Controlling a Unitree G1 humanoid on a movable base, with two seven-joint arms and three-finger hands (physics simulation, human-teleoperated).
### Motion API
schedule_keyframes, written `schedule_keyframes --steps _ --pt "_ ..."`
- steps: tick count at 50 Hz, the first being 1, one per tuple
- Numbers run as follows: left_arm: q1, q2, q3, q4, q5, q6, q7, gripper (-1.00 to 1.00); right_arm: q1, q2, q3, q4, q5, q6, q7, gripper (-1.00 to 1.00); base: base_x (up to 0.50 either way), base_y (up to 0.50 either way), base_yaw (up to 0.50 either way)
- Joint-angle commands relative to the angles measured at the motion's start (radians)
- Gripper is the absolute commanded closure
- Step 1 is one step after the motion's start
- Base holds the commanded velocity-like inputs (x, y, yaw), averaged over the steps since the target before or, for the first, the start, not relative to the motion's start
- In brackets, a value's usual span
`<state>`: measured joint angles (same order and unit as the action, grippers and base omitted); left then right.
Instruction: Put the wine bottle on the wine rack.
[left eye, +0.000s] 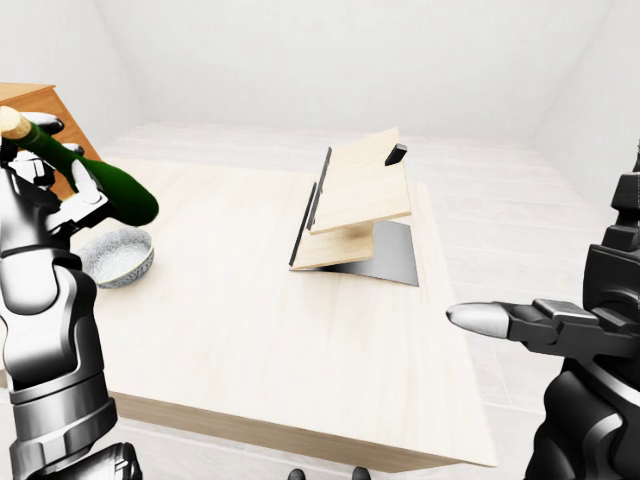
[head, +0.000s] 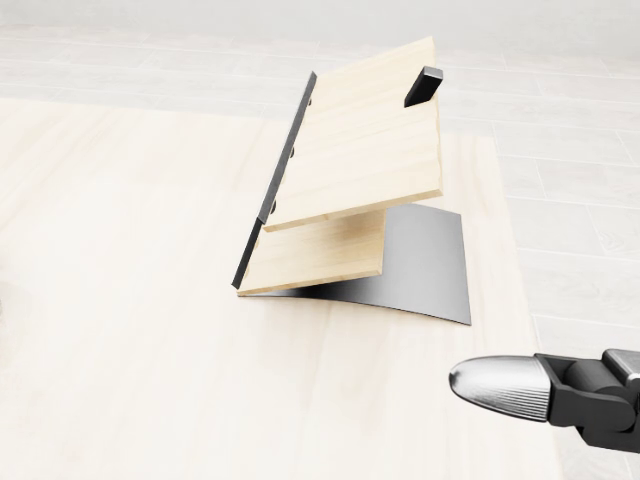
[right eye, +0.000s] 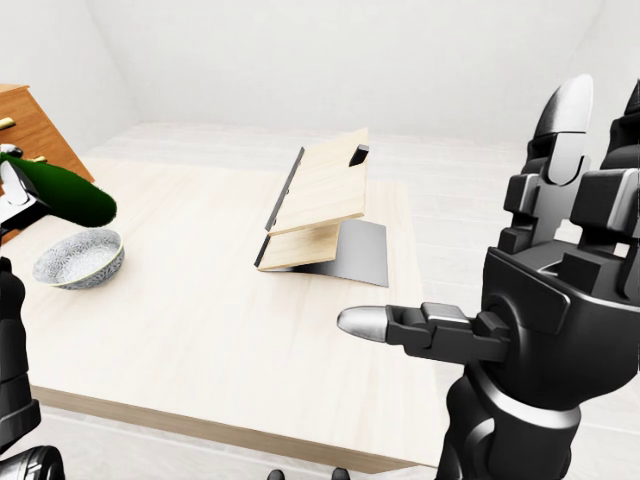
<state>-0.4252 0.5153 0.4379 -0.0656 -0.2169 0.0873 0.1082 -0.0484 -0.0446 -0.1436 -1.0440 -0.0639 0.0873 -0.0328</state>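
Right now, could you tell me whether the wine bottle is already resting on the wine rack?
No, the wine bottle is held up in the left hand above the bowl, apart from the wine rack.

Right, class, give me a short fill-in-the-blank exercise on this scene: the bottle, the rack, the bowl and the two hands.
1. The green wine bottle is held in the robot's ____ hand.
2. The wine rack stands on the ____.
3. In the left-eye view, the patterned bowl lies directly ____ the raised bottle.
4. The right hand is open and holds ____.

Missing words: left; table; below; nothing
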Motion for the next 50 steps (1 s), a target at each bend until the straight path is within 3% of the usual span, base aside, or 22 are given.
schedule_keyframes --steps 1,11,12,13,15,23,28,37,50 --pt "-0.052 0.013 -0.026 -0.051 0.065 0.0 -0.017 1.0 0.011 -0.023 -0.038 -0.003 0.035 0.0 -0.021 -1.0 0.0 0.0 0.0" --pt "-0.122 0.051 -0.108 -0.026 0.171 0.0 -0.083 1.0 0.055 -0.106 -0.098 -0.003 0.162 0.0 -0.096 -1.0 0.0 0.0 0.0" --pt "-0.139 0.039 -0.099 -0.026 0.171 0.0 -0.083 1.0 0.059 -0.12 -0.099 -0.003 0.178 0.0 -0.11 -1.0 0.0 0.0 0.0" --pt "-0.233 0.084 -0.172 0.0 0.22 0.0 -0.08 1.0 0.075 -0.135 -0.114 -0.003 0.203 0.0 -0.126 -1.0 0.0 0.0 0.0" --pt "-0.307 0.088 -0.211 0.062 0.265 0.0 -0.094 1.0 0.098 -0.174 -0.127 -0.003 0.257 0.0 -0.165 -1.0 0.0 0.0 0.0" --pt "-0.392 0.041 -0.245 0.117 0.366 0.0 -0.195 1.0 0.175 -0.381 -0.145 -0.003 0.48 0.0 -0.378 -1.0 0.0 0.0 0.0" --pt "-0.448 0.006 -0.253 0.168 0.413 0.0 -0.201 1.0 0.245 -0.509 -0.162 -0.003 0.596 0.0 -0.491 -1.0 0.0 0.0 0.0" --pt "-0.542 -0.024 -0.26 0.26 0.435 0.0 -0.226 1.0 0.323 -0.644 -0.212 -0.003 0.715 0.0 -0.491 -1.0 0.0 0.0 0.0" --pt "-0.68 -0.066 -0.315 0.401 0.485 0.0 -0.24 1.0 0.38 -0.715 -0.291 -0.003 0.792 0.0 -0.491 -1.0 0.0 0.0 0.0"
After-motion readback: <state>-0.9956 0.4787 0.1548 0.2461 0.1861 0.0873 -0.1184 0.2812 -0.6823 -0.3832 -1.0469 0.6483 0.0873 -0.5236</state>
